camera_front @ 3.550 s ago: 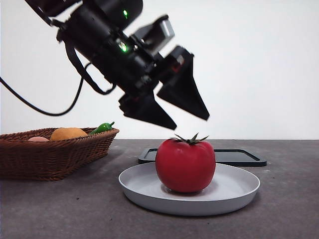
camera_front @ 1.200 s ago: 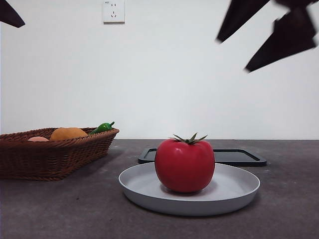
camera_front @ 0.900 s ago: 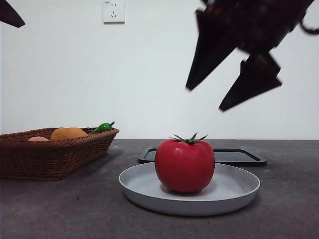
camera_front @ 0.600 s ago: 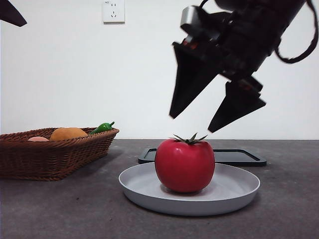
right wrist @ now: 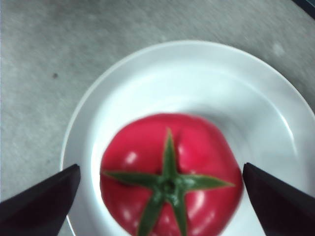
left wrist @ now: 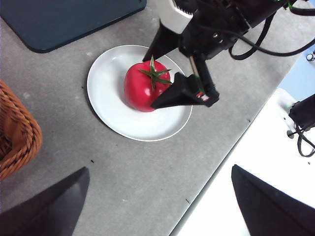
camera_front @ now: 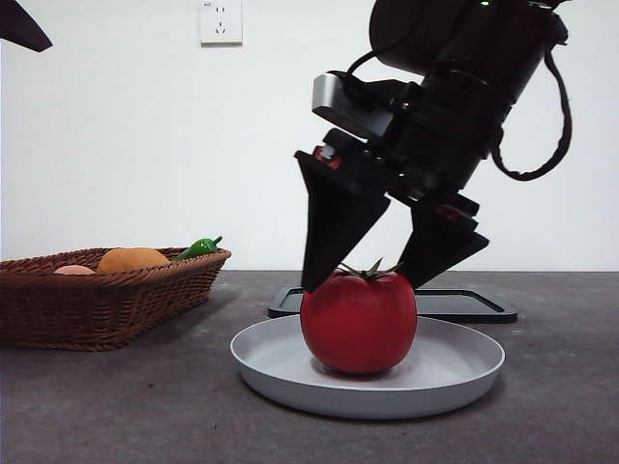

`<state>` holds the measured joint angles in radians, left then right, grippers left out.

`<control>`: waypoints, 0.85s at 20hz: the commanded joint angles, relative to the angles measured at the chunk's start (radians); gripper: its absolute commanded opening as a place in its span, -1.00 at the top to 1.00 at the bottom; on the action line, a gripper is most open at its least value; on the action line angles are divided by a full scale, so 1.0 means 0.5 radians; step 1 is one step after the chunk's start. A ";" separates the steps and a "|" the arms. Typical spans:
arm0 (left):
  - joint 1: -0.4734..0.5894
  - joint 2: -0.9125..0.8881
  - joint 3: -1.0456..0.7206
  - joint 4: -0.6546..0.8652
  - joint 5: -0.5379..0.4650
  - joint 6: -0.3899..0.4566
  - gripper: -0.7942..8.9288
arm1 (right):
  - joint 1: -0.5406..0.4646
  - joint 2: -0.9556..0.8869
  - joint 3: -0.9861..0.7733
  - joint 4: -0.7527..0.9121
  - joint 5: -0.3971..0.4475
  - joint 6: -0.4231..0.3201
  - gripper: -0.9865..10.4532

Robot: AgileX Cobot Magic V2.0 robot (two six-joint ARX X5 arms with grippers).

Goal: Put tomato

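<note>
Straddling tomato [camera_front: 358, 324] | right gripper [camera_front: 360, 283] jaws spread | on plate [camera_front: 464, 372]

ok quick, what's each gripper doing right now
Left gripper: open, holding nothing, raised well away from the plate.
Right gripper: open, jaws either side of the tomato, not gripping.

The tomato [camera_front: 359, 324], glossy bright red and round, sits upright at the middle of the pale grey plate [camera_front: 464, 372], its dark green star-shaped calyx pointing straight up
</note>
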<state>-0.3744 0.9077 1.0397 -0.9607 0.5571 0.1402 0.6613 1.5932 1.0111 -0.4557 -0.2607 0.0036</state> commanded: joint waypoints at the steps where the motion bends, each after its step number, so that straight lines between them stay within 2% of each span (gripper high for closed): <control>1: -0.008 0.012 0.036 0.022 0.018 0.017 -0.12 | 0.024 0.098 0.035 0.021 0.002 -0.007 -0.13; 6: -0.008 0.012 0.036 0.023 0.018 0.017 -0.12 | 0.026 0.173 0.035 0.036 0.037 0.008 -0.12; 7: -0.008 0.012 0.036 0.023 0.018 0.017 -0.12 | 0.027 0.173 0.035 0.037 0.071 0.019 -0.07; 10: -0.008 0.012 0.036 0.023 0.018 0.017 -0.12 | 0.027 0.173 0.035 0.035 0.091 0.021 0.40; 11: -0.008 0.012 0.036 0.023 0.018 0.017 -0.12 | 0.027 0.172 0.035 0.035 0.090 0.021 0.49; 17: -0.008 0.012 0.036 0.023 0.018 0.017 -0.12 | 0.023 0.041 0.188 -0.047 0.108 0.014 0.51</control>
<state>-0.3744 0.9077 1.0397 -0.9604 0.5575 0.1402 0.6659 1.6249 1.0744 -0.4957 -0.2070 0.0074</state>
